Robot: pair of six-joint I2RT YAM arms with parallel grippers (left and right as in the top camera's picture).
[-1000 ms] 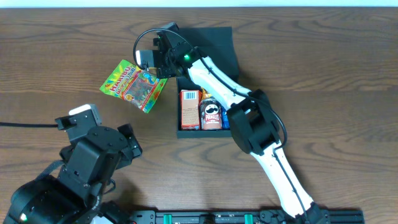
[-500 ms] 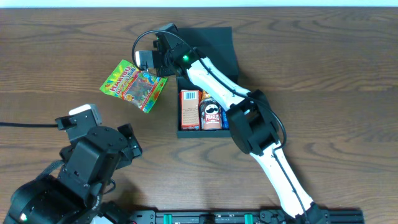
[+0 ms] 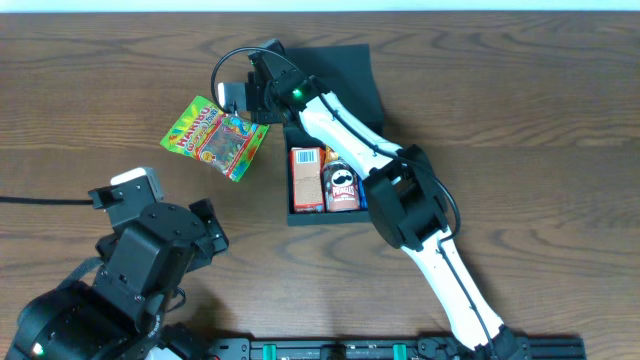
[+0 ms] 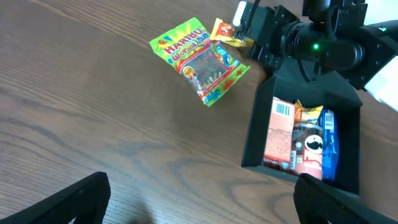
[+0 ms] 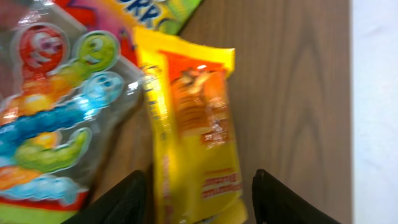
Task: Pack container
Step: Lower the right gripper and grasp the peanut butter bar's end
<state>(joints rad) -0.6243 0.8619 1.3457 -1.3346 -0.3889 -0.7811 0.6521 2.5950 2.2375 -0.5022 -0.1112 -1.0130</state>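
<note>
The container (image 3: 350,72) sits open around the middle of the wooden table (image 3: 520,120), its lid thrown back toward the far side. Packed along its near end are an orange carton (image 3: 306,175) with a barcode, a Pringles can (image 3: 340,187) and a blue pack (image 4: 328,149) by the right wall. Left of the box lies a Haribo bag (image 3: 213,137), with a small yellow-orange packet (image 5: 196,118) at its far right corner. The right gripper (image 5: 198,186) is down over that packet. Its jaws are parted, one finger on each side, and bare wood shows beside the right one, so nothing is pinched. The left gripper (image 4: 202,190) hangs near and left, spread wide and empty.
</note>
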